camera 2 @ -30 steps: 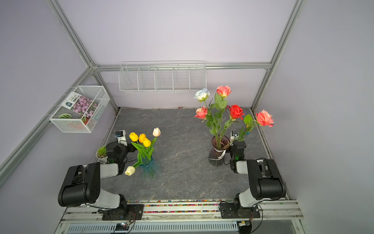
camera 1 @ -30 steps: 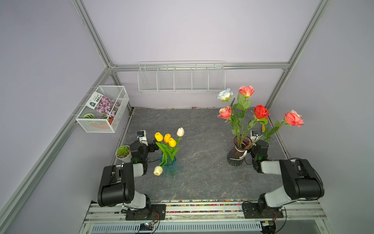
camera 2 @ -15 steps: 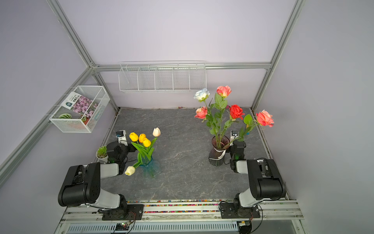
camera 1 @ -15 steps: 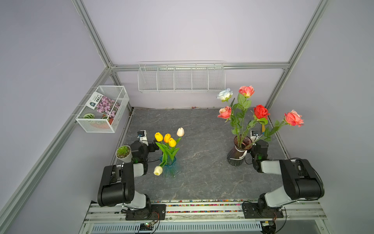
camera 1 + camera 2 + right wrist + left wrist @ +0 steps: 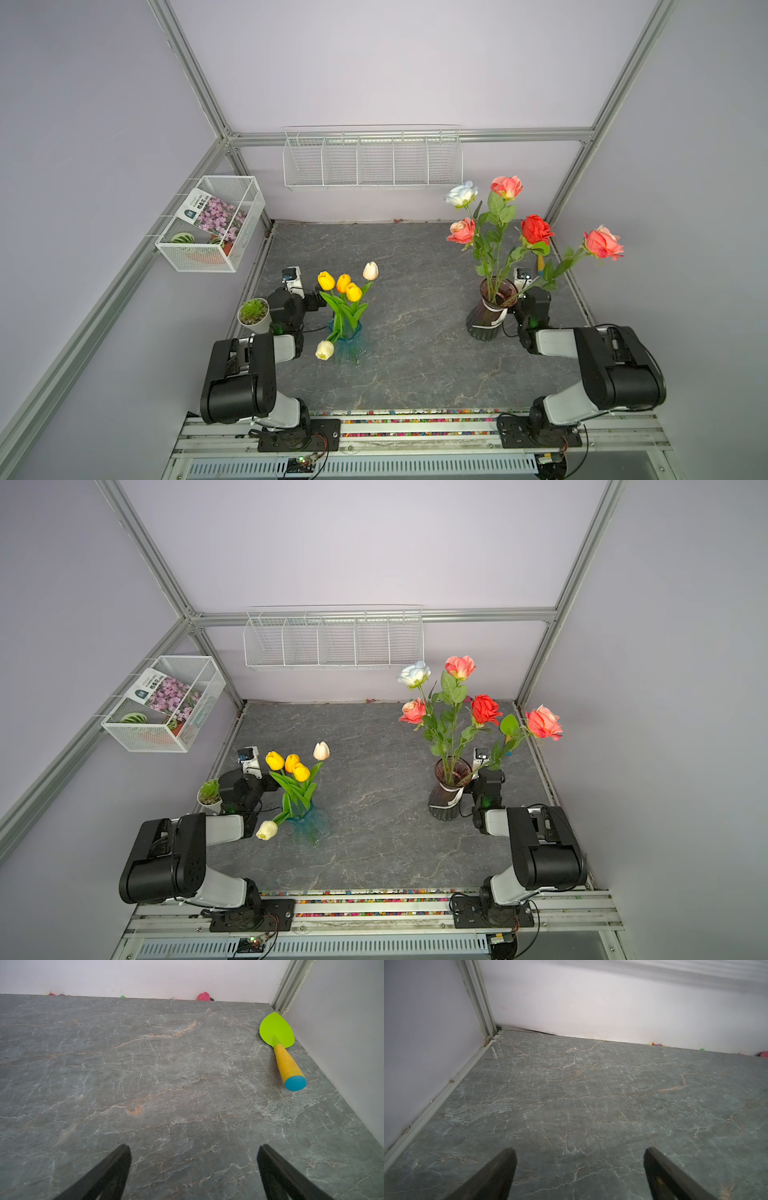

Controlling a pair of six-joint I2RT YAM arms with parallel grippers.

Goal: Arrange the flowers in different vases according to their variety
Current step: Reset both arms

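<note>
The left fingers (image 5: 500, 1172) stand wide apart, with only bare marbled bench (image 5: 591, 1095) between and ahead of them. The right fingers (image 5: 112, 1169) are just as wide and empty.

Just beside the left fingers, the teal vase (image 5: 348, 341), ribbed translucent glass with a scalloped rim, holds the tulips (image 5: 344, 284). Their heads are smooth and egg-shaped, in yellow, orange and cream, and one cream head (image 5: 324, 350) droops over the rim.

Just beside the right fingers, the taller maroon vase (image 5: 487, 316), flared at the mouth, suits the long-stemmed, ruffled roses (image 5: 536, 228), which lean outward.

Each variety seems to have its own vase, so the sorting looks done. A plastic trowel (image 5: 278, 1036) lies ahead of the right fingers, well apart.
</note>
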